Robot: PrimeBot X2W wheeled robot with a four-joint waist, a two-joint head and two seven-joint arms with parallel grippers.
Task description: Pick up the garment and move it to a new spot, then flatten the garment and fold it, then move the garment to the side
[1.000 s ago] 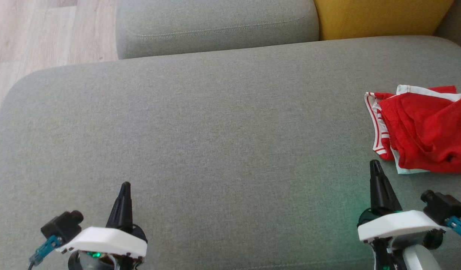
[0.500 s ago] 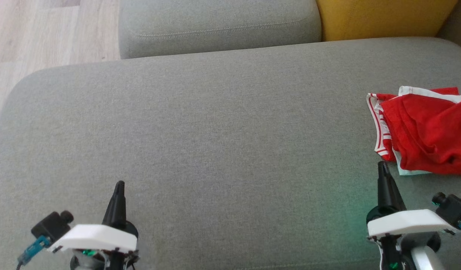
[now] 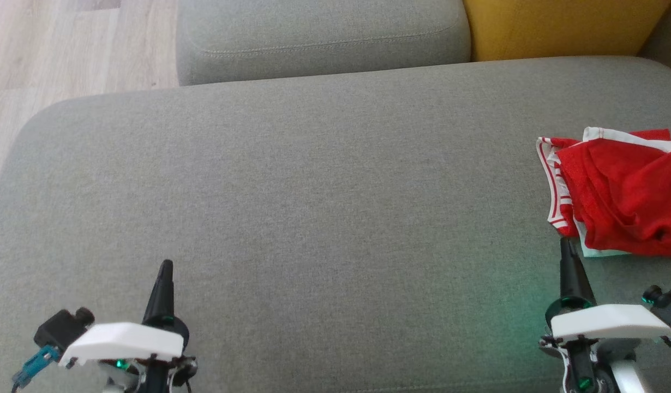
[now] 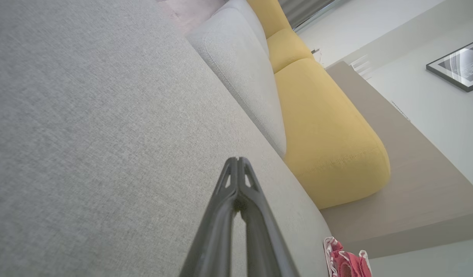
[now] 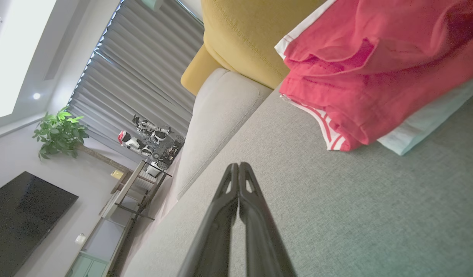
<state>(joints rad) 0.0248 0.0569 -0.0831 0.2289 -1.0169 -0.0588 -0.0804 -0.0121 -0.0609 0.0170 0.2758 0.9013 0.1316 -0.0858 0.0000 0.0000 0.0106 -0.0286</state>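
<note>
While left gripper (image 3: 165, 266) and right gripper (image 3: 566, 244) hang closed, garment (image 3: 622, 191) lies on grey sofa (image 3: 313, 185).

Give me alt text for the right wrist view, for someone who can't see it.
The right gripper, shut, points across a grey sofa seat; a crumpled red garment with white trim lies just ahead, at the view's upper right, untouched. A yellow cushion stands behind it.
</note>
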